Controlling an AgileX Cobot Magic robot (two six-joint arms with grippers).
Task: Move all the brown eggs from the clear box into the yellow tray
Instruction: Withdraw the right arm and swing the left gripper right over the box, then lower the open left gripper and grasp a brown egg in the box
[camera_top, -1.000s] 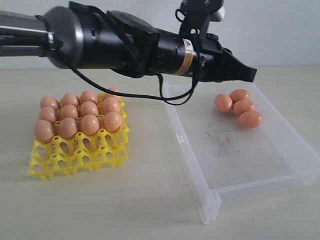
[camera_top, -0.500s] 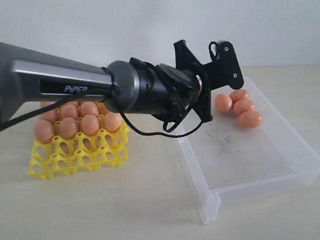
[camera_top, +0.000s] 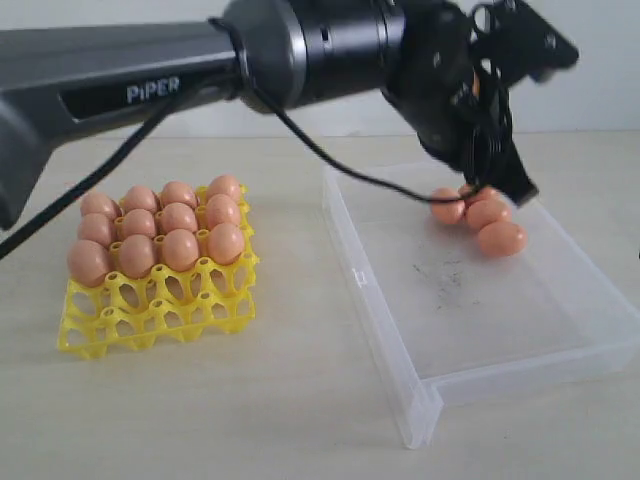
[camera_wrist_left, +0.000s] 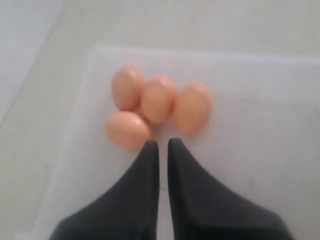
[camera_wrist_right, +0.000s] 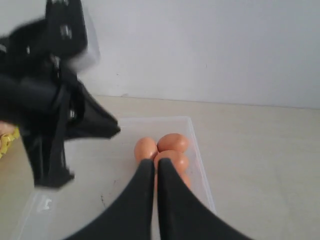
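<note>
L gripper (camera_wrist_left: 161, 143) hung over brown eggs (camera_wrist_left: 158, 99) in clear box (camera_top: 480, 310)
jaws pinched together, empty; R gripper (camera_wrist_right: 154, 163) same

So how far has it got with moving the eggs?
Most of it looks done: about a dozen brown eggs sit in the yellow tray. Nothing is in hand: the left fingers hover closed over the clear box. What is left: four eggs clustered in the box's far corner, with empty cups waiting at the tray's front.

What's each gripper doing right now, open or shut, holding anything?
Left gripper: shut, empty, tips well above the brown eggs.
Right gripper: shut, empty.
</note>
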